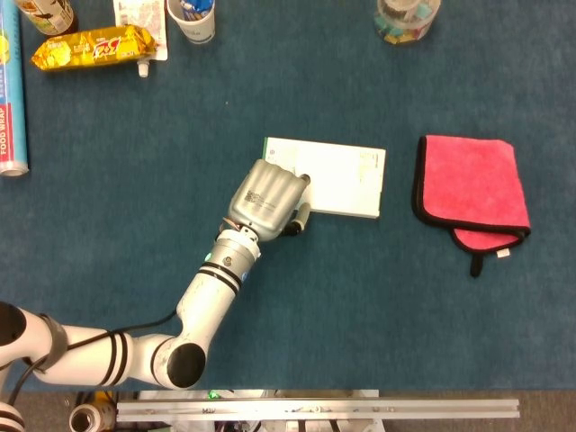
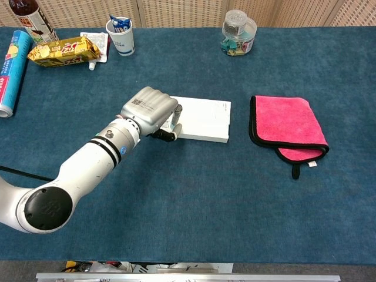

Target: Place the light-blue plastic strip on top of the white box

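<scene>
The white box [image 1: 337, 178] lies flat at mid-table, also seen in the chest view [image 2: 204, 119]. My left hand [image 1: 266, 200] hovers at the box's left end, back of the hand up and fingers curled down over the near-left corner [image 2: 151, 110]. Its fingertips [image 2: 174, 120] touch or nearly touch the box's left edge. A small light-blue plastic strip shows between the fingers in the chest view, and the underside of the hand is hidden. My right hand appears in neither view.
A folded pink cloth [image 1: 471, 187] lies right of the box. Along the far edge stand a paper cup [image 2: 120, 35], a yellow snack pack [image 2: 63, 51], a blue food-wrap roll [image 2: 10, 70] and a clear jar [image 2: 239, 32].
</scene>
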You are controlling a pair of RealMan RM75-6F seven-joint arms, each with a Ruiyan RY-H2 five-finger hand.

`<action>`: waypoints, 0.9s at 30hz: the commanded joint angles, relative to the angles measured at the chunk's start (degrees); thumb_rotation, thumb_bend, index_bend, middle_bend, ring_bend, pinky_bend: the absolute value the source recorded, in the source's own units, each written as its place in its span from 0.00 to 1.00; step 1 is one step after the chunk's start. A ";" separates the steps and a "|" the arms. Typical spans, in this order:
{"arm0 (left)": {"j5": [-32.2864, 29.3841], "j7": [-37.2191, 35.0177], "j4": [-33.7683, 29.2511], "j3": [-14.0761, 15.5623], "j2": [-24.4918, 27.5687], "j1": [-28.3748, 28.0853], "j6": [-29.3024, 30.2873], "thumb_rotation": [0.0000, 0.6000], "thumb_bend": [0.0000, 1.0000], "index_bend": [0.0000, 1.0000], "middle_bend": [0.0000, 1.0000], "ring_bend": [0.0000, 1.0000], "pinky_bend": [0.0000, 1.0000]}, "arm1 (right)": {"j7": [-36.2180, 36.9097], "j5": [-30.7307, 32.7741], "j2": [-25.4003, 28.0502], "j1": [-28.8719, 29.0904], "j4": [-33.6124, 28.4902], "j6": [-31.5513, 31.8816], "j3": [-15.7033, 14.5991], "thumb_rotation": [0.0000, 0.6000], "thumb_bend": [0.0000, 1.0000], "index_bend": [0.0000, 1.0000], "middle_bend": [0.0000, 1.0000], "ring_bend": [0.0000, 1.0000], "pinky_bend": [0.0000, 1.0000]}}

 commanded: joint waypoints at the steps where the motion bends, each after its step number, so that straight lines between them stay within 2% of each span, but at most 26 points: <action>1: -0.15 0.01 -0.22 0.02 0.45 0.02 0.05 0.49 0.51 0.45 1.00 1.00 0.98 | -0.08 -0.06 0.01 -0.02 -0.10 0.06 0.01 1.00 0.16 0.39 0.42 0.42 0.54; 18: -2.95 -0.01 1.89 -1.00 1.25 -0.67 -0.56 0.50 0.51 0.45 1.00 1.00 0.98 | -1.15 -0.18 0.33 -0.35 -1.08 0.50 0.09 1.00 0.16 0.39 0.42 0.42 0.54; 27: -1.73 -1.11 0.57 -0.75 2.16 -0.56 -0.03 0.51 0.51 0.45 1.00 1.00 0.98 | -1.47 -0.22 0.38 -0.35 -1.39 0.44 0.12 1.00 0.16 0.39 0.42 0.42 0.54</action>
